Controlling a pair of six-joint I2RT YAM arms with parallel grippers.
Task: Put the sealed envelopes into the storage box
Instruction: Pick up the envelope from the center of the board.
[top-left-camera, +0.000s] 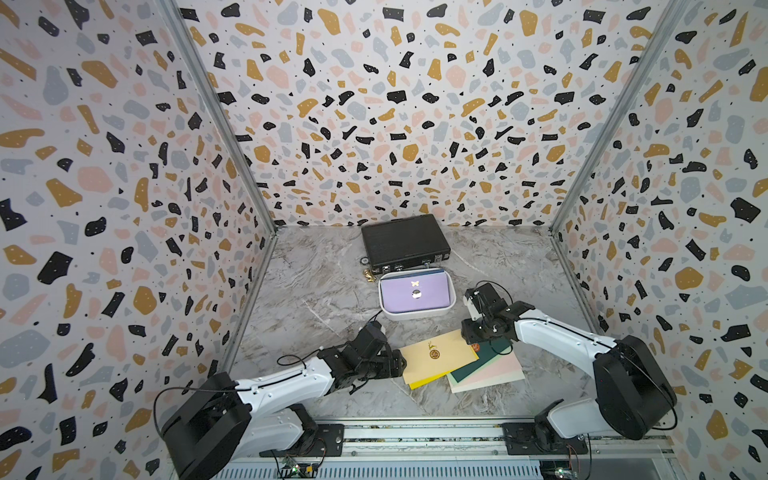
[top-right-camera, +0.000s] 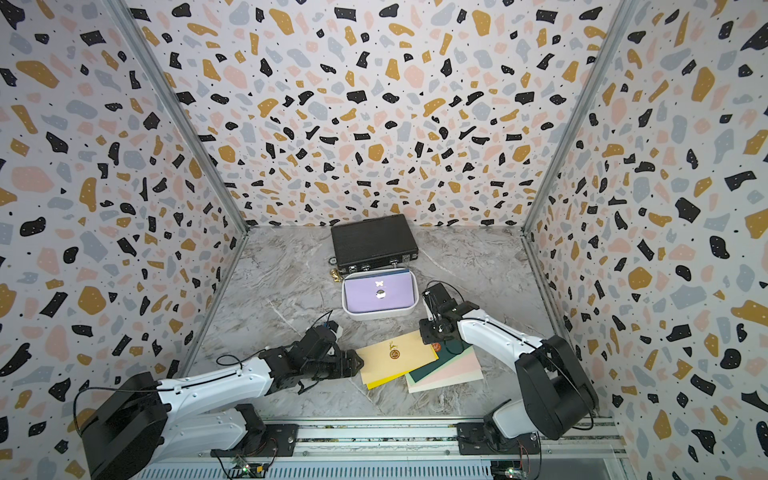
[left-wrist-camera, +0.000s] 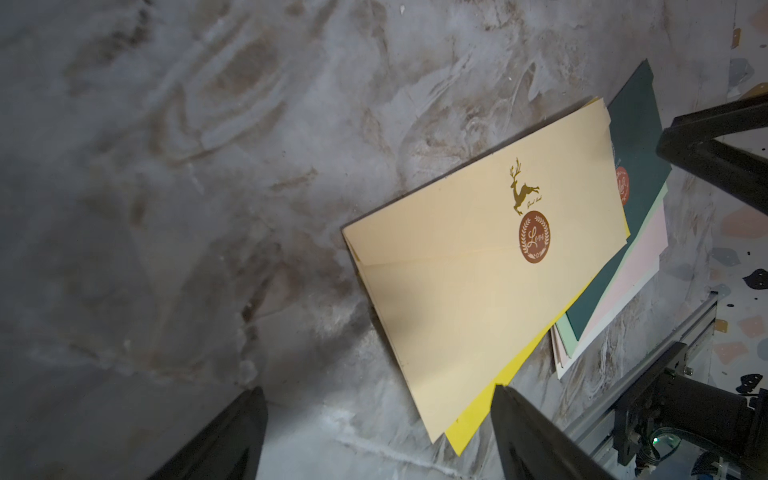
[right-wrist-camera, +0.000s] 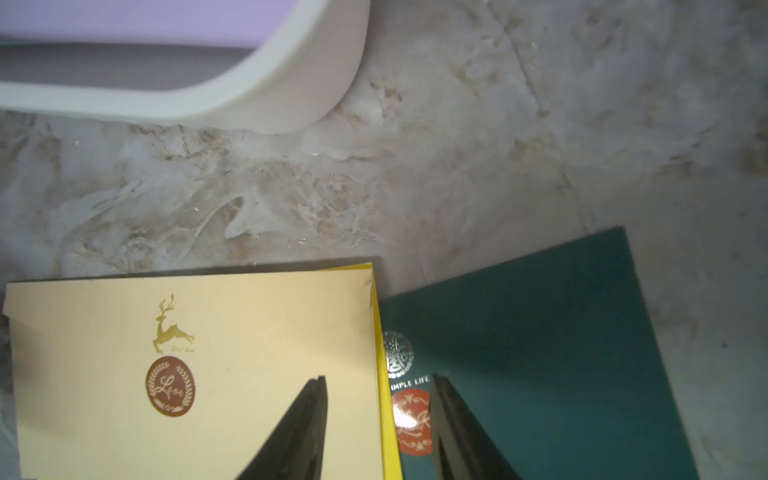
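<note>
Left gripper, wide open and empty, sits at the pile's left edge. The right gripper, jaws partly apart and holding nothing, hovers over the pile's far edge.

One black ribbed briefcase lies at the marble tabletop's far edge. Just before it, one shallow white plastic storage tub holds two envelopes, lilac over blue.

Five more are fanned out near the front edge: cream, yellow, dark green, mint and pink.

Grey marble-pattern table. Black briefcase at far edge, white storage box just in front, fanned pile of sealed envelopes near front edge.
</note>
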